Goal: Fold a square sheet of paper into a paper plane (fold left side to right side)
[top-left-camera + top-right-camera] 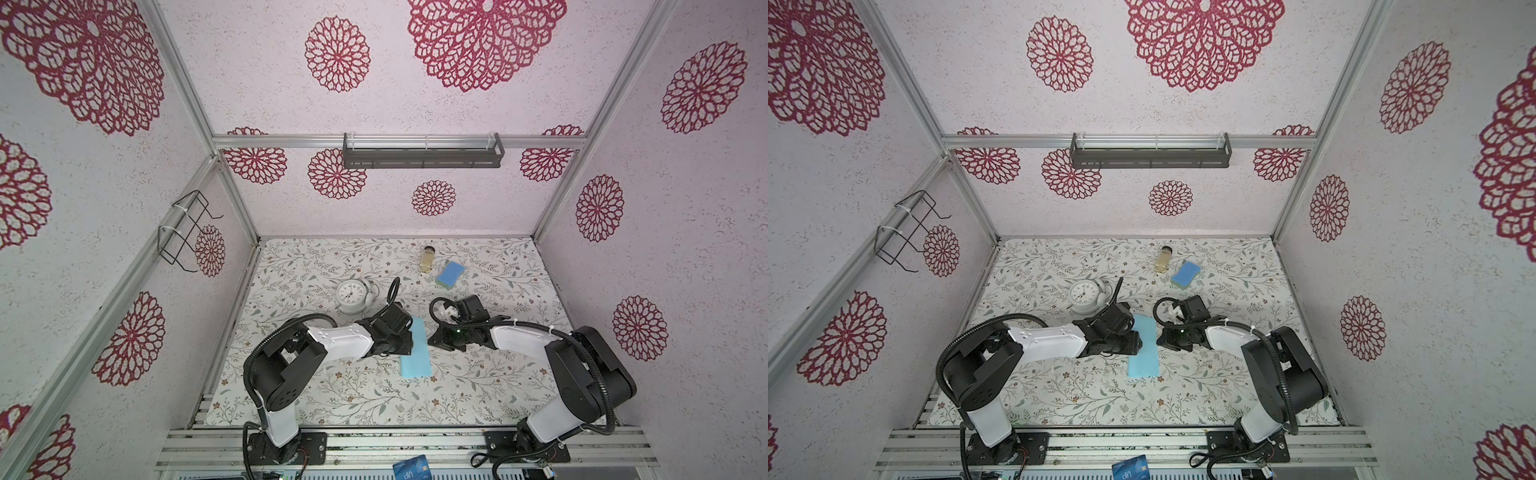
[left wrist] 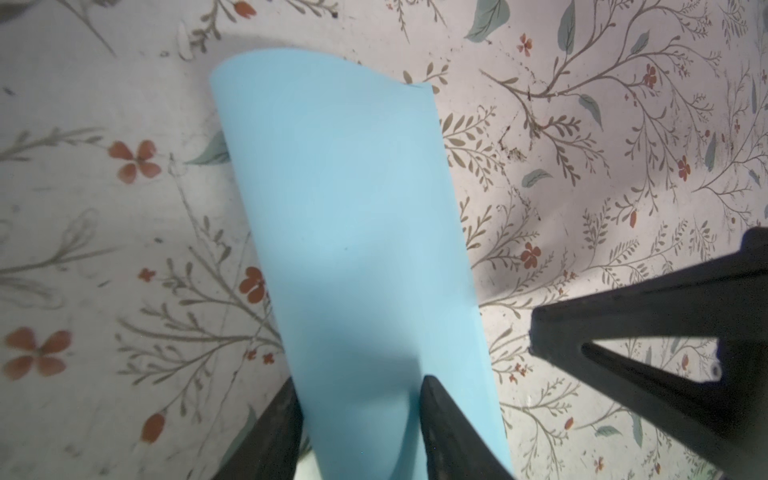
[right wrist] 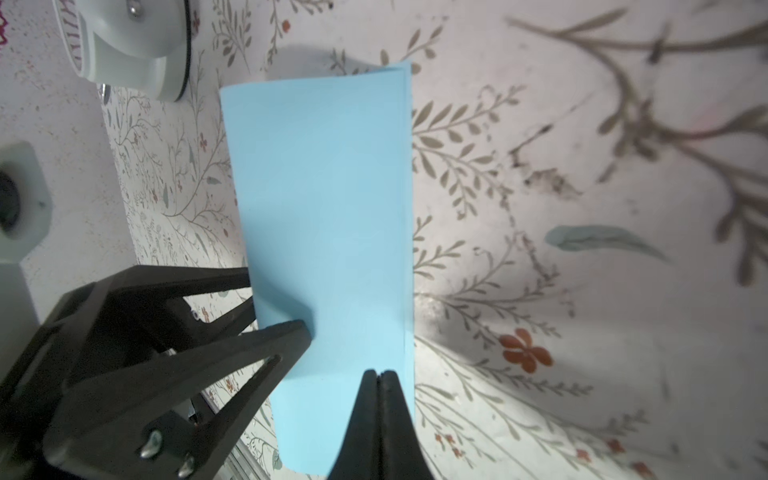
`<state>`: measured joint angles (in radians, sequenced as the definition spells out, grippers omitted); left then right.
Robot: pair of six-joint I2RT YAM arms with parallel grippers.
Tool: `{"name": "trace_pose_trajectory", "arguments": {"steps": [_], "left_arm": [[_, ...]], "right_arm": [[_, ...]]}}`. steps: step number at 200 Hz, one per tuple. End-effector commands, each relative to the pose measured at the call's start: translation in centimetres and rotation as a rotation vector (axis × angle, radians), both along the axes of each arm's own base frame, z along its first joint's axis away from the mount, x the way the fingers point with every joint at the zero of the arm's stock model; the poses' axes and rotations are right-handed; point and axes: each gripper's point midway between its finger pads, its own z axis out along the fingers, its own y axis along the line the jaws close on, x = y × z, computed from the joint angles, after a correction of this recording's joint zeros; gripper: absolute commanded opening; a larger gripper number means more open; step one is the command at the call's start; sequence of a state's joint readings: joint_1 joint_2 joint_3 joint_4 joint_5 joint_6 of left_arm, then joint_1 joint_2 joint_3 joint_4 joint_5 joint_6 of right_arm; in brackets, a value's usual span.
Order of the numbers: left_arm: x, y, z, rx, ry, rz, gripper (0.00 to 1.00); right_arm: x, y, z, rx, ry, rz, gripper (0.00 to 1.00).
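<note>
The square sheet of paper [image 1: 415, 353] [image 1: 1144, 353] lies mid-table folded in half, a long light blue rectangle. Its doubled free edges face the right arm and its rounded fold faces the left arm. The paper plane is not in view. My left gripper [image 1: 409, 341] [image 2: 360, 380] is open and straddles the bulging fold [image 2: 353, 208]. One of its fingers [image 3: 301, 328] rests on top of the sheet; the other stops at the fold's outer side. My right gripper [image 1: 430, 341] [image 3: 379, 372] is shut, with its tips over the sheet [image 3: 324, 187] close to the free edges.
A white clock [image 1: 351, 295] stands just behind the left gripper. Farther back are a small jar [image 1: 429, 258] and a blue sponge [image 1: 450, 274]. A dark blue card [image 1: 411, 467] lies on the front rail.
</note>
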<state>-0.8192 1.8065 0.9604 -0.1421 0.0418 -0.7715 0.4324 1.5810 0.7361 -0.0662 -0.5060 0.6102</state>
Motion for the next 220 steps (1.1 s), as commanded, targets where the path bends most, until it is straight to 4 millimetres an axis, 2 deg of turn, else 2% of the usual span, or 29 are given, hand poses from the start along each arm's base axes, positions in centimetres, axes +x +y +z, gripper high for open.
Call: {"name": "trace_pose_trajectory", "arguments": {"steps": [1, 30, 70, 117, 142, 190, 220], "left_arm": [[-0.6, 0.4, -0.9, 0.031, 0.018, 0.007, 0.49], [-0.6, 0.4, -1.0, 0.037, 0.019, 0.005, 0.49], [-0.7, 0.2, -1.0, 0.038, 0.02, 0.002, 0.49], [-0.7, 0.2, -0.7, 0.037, 0.017, -0.002, 0.49], [0.1, 0.5, 0.8, 0.035, -0.016, -0.001, 0.5], [1.8, 1.6, 5.6, -0.033, -0.101, -0.001, 0.54], [1.6, 0.8, 6.5, -0.08, -0.115, -0.053, 0.5]], "right_arm": [[1.0, 1.5, 1.3, 0.028, -0.039, 0.02, 0.0], [1.3, 2.4, 1.1, 0.025, -0.041, 0.031, 0.0], [1.3, 3.0, -0.4, 0.009, -0.02, 0.043, 0.0], [0.3, 1.8, -3.1, -0.063, 0.018, 0.046, 0.0], [-0.2, 1.3, -3.9, -0.08, 0.031, 0.046, 0.0], [-0.4, 1.0, -4.3, -0.093, 0.031, 0.046, 0.0], [-0.5, 1.0, -4.5, -0.094, 0.035, 0.047, 0.0]]}}
